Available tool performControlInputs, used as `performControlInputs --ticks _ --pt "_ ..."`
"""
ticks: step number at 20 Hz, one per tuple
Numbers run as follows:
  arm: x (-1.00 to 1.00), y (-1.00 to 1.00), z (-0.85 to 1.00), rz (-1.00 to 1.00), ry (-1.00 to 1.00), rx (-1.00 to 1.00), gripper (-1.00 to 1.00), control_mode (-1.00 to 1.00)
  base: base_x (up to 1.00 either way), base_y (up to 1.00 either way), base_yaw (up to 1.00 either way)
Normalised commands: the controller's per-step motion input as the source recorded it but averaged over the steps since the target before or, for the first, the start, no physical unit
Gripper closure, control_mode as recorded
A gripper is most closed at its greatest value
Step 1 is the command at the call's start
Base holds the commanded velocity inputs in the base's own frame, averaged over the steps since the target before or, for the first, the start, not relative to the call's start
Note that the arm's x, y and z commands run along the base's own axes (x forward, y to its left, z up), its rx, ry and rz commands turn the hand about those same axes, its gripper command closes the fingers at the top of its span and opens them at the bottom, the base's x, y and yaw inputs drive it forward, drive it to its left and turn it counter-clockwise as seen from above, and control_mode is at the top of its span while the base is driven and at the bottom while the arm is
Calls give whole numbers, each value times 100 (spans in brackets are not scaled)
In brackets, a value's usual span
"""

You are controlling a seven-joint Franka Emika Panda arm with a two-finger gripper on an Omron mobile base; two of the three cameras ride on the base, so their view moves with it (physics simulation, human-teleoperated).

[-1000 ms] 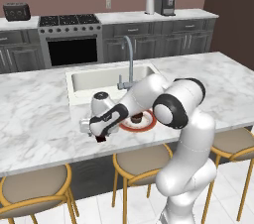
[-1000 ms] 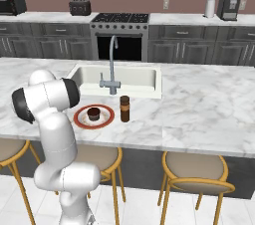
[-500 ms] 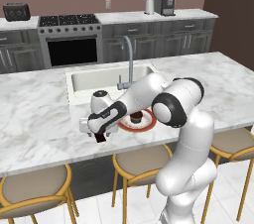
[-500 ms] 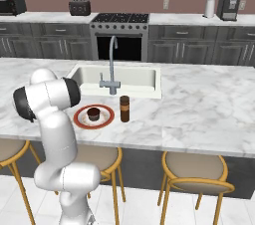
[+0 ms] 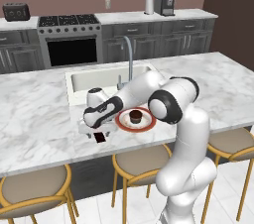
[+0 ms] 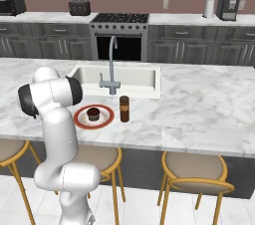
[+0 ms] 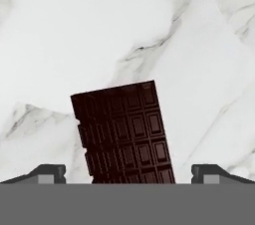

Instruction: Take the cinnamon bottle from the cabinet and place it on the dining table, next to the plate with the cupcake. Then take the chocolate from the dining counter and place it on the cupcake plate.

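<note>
From the left base view, my gripper (image 5: 94,131) hangs low over the counter (image 5: 39,114), just above the chocolate (image 5: 100,137), which lies flat near the front edge, left of the plate (image 5: 135,121) that carries the cupcake (image 5: 135,116). This view gives me the layout: the bar and the plate are near each other but apart, so once I have the bar the carry to the right is short. To do this step well I should come straight down, keep the wrist level and not drag the bar toward the edge.

In the right base view my own arm covers the chocolate, but the bottle (image 6: 124,108) shows plainly here, upright on the counter (image 6: 209,104) just to the right of the plate (image 6: 93,116), with the cupcake (image 6: 93,114) sitting at the plate's middle. So I judge the first half of the task done, and I must place the bar without nudging the bottle.

The hand view gives what neither base camera can: the chocolate (image 7: 124,132) lies between my two fingertips (image 7: 48,173), turned a little off square. The jaws stand wide apart and hold nothing. I judge a small wrist roll would line the pads up with the bar's long sides before I close, so it does not twist out.
</note>
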Motion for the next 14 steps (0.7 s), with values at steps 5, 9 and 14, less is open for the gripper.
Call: performControlInputs --ticks 5,9,14 --pt "-24 -16 -77 7 0 -2 100 -100 0 0 0" --pt "-21 -23 -68 2 0 0 100 -100 0 0 0" --pt "-11 -29 -24 0 0 0 100 -100 0 0 0"
